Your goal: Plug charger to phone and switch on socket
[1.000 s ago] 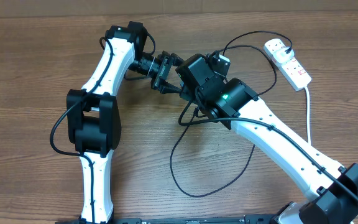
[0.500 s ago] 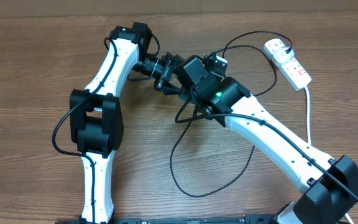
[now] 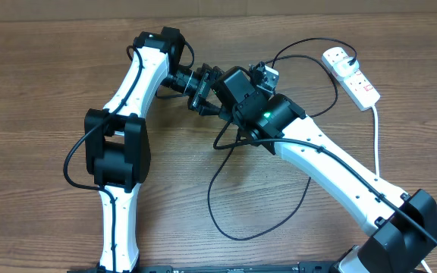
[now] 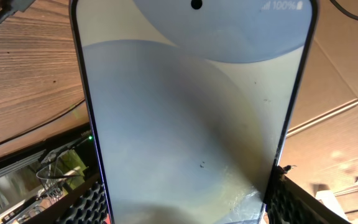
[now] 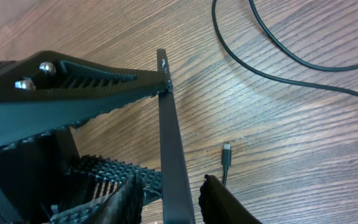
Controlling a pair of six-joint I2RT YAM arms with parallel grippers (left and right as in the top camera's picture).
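Both arms have met over the middle of the table (image 3: 44,91), a little toward the far edge. The left gripper (image 3: 203,89) is clenched on the phone (image 4: 191,124), holding it up off the wood. In the left wrist view its ribbed pads (image 4: 82,202) press the phone's two long edges, and the pale lit screen faces the camera and fills nearly the whole picture. The right gripper (image 5: 169,196) has come in at the same phone. From its own camera the phone shows edge-on as a thin dark slab standing between the two fingers, which are spread to either side of it. A sliver of wood shows between the slab and one finger, so those jaws look released rather than biting. The charger (image 3: 211,197) trails in loose black loops across the centre of the table and runs to the white plug head (image 3: 340,54). That head sits on the socket (image 3: 357,78), which lies by the far right corner with its thick white cord (image 3: 376,129) heading toward the near edge. The connector tip (image 5: 227,151) lies flat on the wood well below the phone, not touching it.
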